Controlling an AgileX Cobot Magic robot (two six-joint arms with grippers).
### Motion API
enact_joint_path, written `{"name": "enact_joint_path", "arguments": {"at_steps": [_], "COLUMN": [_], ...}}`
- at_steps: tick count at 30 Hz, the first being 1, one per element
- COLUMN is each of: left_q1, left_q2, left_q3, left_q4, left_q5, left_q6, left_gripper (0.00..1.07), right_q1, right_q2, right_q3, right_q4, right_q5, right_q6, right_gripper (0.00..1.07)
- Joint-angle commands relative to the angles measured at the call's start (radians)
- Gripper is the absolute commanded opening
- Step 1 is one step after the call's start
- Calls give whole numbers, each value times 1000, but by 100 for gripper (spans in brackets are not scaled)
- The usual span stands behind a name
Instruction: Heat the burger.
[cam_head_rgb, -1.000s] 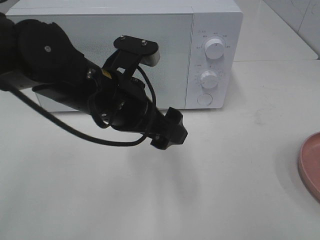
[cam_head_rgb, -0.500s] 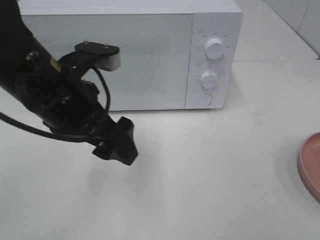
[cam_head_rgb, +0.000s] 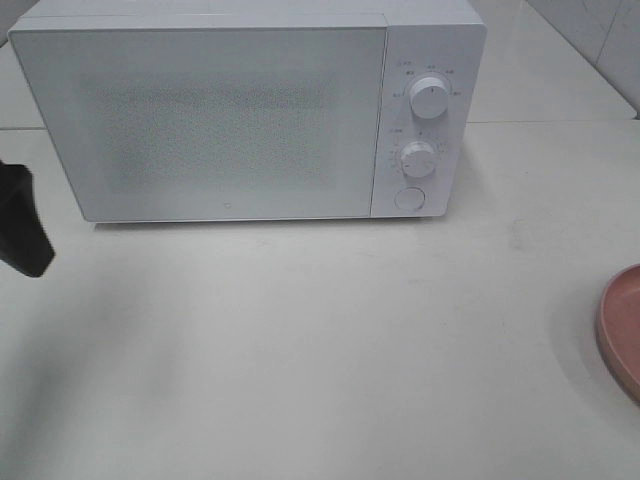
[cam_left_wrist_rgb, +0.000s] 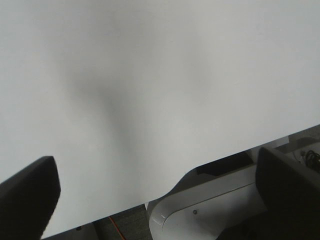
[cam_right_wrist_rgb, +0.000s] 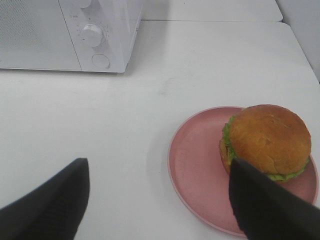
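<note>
While glossy and domed, the burger (cam_right_wrist_rgb: 267, 140) sits on a smooth round pink plate (cam_right_wrist_rgb: 195, 165).

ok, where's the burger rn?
The burger sits on the pink plate, off-centre, seen in the right wrist view. The plate lies at the table's right, right of the microwave.

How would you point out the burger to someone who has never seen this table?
Start at the white box-shaped microwave oven at the back of the white table. In front of it and off to its dial side lies a round pink plate. The glossy golden-brown burger sits on it, the only food in view.
</note>
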Motion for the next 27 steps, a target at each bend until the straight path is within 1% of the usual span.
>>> {"name": "enact_joint_path", "arguments": {"at_steps": [1, 2, 3, 4, 5, 6, 7, 8, 9, 10, 11, 12, 13, 15, 16, 17, 18, 19, 20, 21, 22, 23, 24, 25, 27], "left_q1": [56, 56, 69, 69, 72, 72, 72, 72, 72, 72, 72, 72, 72, 72, 72, 72, 72, 72, 72, 72, 72, 72, 72, 72, 72], "left_q2": [-82, -82, -131, -131, -158, -218, -218, -273, -273, -327, -359, -359, -422, -450, -512, -512, -584, -621, -621, -694, -724, -724, -786, -845, -868], "left_q3": [52, 52, 86, 86, 101, 134, 134, 168, 168, 203, 220, 220, 252, 266, 300, 300, 339, 360, 360, 399, 420, 420, 456, 467, 466], "left_q4": [46, 46, 80, 80, 99, 137, 137, 174, 174, 206, 222, 222, 233, 228, 228, 228, 220, 220, 220, 220, 220, 220, 220, 228, 228], "left_q5": [20, 20, 23, 23, 23, 23, 23, 23, 23, 21, 19, 19, 5, -5, -31, -31, -49, -54, -54, -58, -58, -58, -47, -34, -34], "left_q6": [-53, -53, -79, -79, -96, -130, -130, -167, -167, -193, -206, -206, -217, -217, -216, -216, -215, -215, -215, -215, -215, -215, -215, -212, -212], "left_gripper": [101, 101, 101, 101, 101, 101, 101, 101, 101, 101, 101, 101, 101, 101, 101, 101, 101, 101, 101, 101, 101, 101, 101, 101, 101], "right_q1": [-6, -6, -6, -6, -6, -6, -6, -6, -6, -6, -6, -6, -6, -6, -6, -6, -6, -6, -6, -6, -6, -6, -6, -6, -6], "right_q2": [-30, -30, -30, -30, -30, -30, -30, -30, -30, -30, -30, -30, -30, -30, -30, -30, -30, -30, -30, -30, -30, -30, -30, -30, -30], "right_q3": [2, 2, 2, 2, 2, 2, 2, 2, 2, 2, 2, 2, 2, 2, 2, 2, 2, 2, 2, 2, 2, 2, 2, 2, 2], "right_q4": [1, 1, 1, 1, 1, 1, 1, 1, 1, 1, 1, 1, 1, 1, 1, 1, 1, 1, 1, 1, 1, 1, 1, 1, 1], "right_q5": [-3, -3, -3, -3, -3, -3, -3, -3, -3, -3, -3, -3, -3, -3, -3, -3, -3, -3, -3, -3, -3, -3, -3, -3, -3], "right_q6": [-9, -9, -9, -9, -9, -9, -9, -9, -9, -9, -9, -9, -9, -9, -9, -9, -9, -9, -9, -9, -9, -9, -9, -9, -9], "right_gripper": [75, 75, 75, 75, 75, 75, 75, 75, 75, 75, 75, 75, 75, 75, 75, 75, 75, 75, 75, 75, 75, 75, 75, 75, 75]}}
